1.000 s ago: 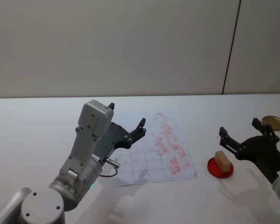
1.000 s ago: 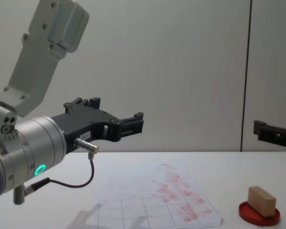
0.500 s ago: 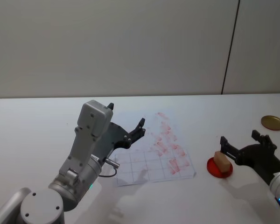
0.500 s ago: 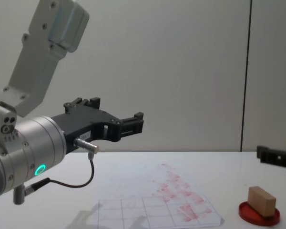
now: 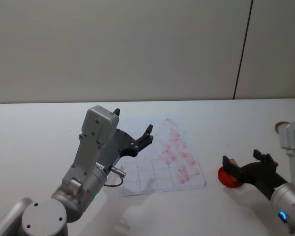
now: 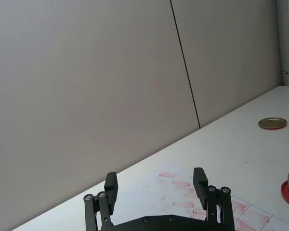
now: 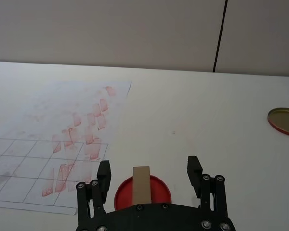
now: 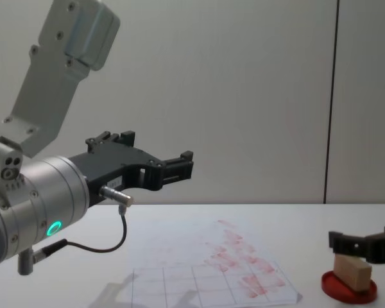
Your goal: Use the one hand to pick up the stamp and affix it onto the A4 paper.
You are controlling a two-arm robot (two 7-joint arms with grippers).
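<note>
The white worktop [image 5: 39,128] runs from my body out to a pale wall [image 5: 137,49]. On it, about in the middle, lies the paper [image 5: 162,157], flat. It has a faint printed grid on its near part and a band of smudged red marks running from its far edge down its right side.

My left hand [image 6: 154,175] hangs raised above the near left part of the paper. Its fingers are spread with nothing between them, and a black cable [image 8: 109,244] loops under its wrist.

My right hand [image 7: 149,164] is low over the worktop to the right of the paper, with its fingers spread wide. One finger sits on each side of the stamp, and there is a clear gap on both sides, so neither is touching it.

A round red ink pad [image 7: 161,190] lies just right of the paper's near right corner.

The stamp [image 7: 141,185], a small tan wooden block, stands on the ink pad between my right fingers.

A flat gold lid [image 7: 284,120] lies well apart from the ink pad, farther off to the right.
</note>
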